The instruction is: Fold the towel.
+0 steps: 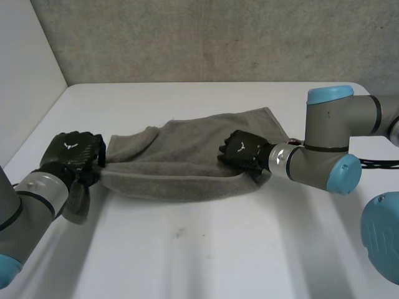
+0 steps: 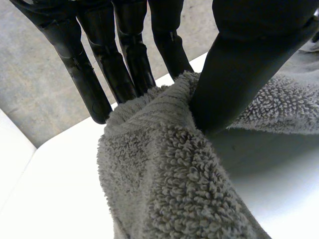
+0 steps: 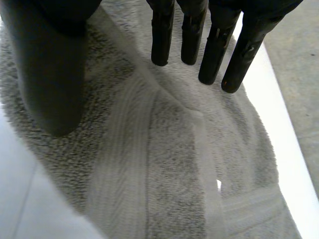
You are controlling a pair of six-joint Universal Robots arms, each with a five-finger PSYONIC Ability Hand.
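Hands, two, black: left hand [image 1: 70,152] closed on the towel [image 1: 181,156], right hand [image 1: 242,149] open over it. Table [image 1: 187,249], white, the largest item, spans the head view, with a grey rough wall [image 1: 218,37] behind it at 12 o'clock. Right arm [image 1: 330,134], grey with light-blue caps, reaches in from 3 o'clock; left arm [image 1: 31,199], same make, comes in from 8 o'clock. Towel, grey terry with a flat woven band, lies at the table's middle, its length running from 9 o'clock to 3 o'clock; its long edge toward 6 o'clock is rounded and thick, like a fold. Its 9 o'clock end is gathered and lifted off the table, with a tail of cloth hanging below the left hand. Left hand, at the towel's 9 o'clock end: thumb [image 2: 239,64] and fingers [image 2: 124,55] pinch the bunched cloth between them. Right hand, on the towel's 3 o'clock part, near the band: fingers [image 3: 214,50] straight, tips at the cloth; whether they press it cannot be told.
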